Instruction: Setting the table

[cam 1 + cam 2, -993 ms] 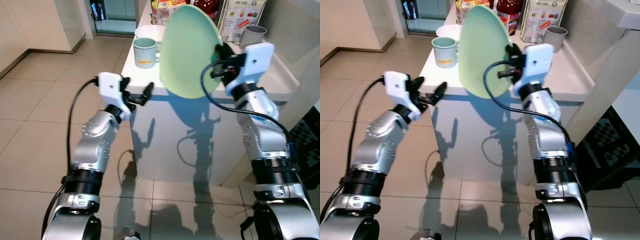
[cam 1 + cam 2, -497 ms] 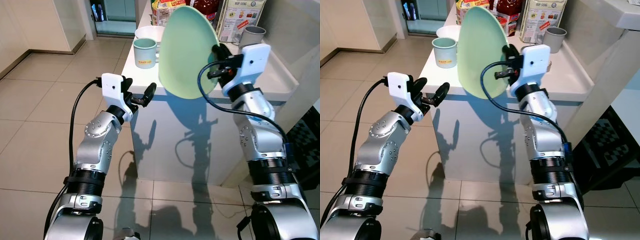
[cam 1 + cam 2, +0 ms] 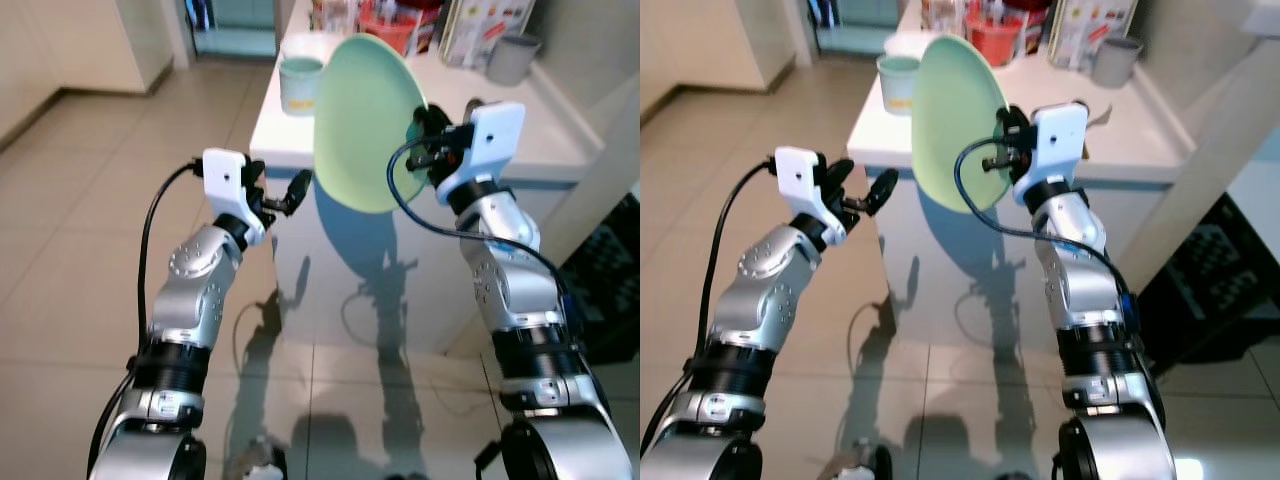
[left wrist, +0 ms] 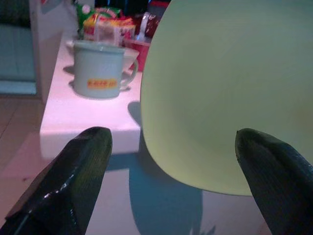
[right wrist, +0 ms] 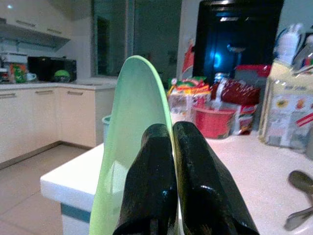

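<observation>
My right gripper [image 3: 420, 135] is shut on the rim of a pale green plate [image 3: 365, 125], holding it on edge in front of the white counter [image 3: 560, 150]. In the right wrist view both fingers [image 5: 151, 171] pinch the plate's edge [image 5: 132, 122]. The left gripper [image 3: 285, 195] is open and holds nothing, at about the height of the plate's lower rim and a short way to its left. The left wrist view looks between its spread fingers [image 4: 78, 171] at the plate's face [image 4: 225, 98] and a pale green mug [image 4: 101, 68] on the counter.
The mug [image 3: 299, 84] stands near the counter's left edge. A red basket [image 3: 395, 30], food packets and a grey cup [image 3: 510, 58] stand at the back. A spoon [image 5: 298, 181] lies on the counter. Tiled floor [image 3: 70, 230] extends to the left.
The whole picture has shifted, so the counter sits farther up and away. The right gripper keeps its hold on the plate, now slightly lower. The left gripper has sunk a little.
</observation>
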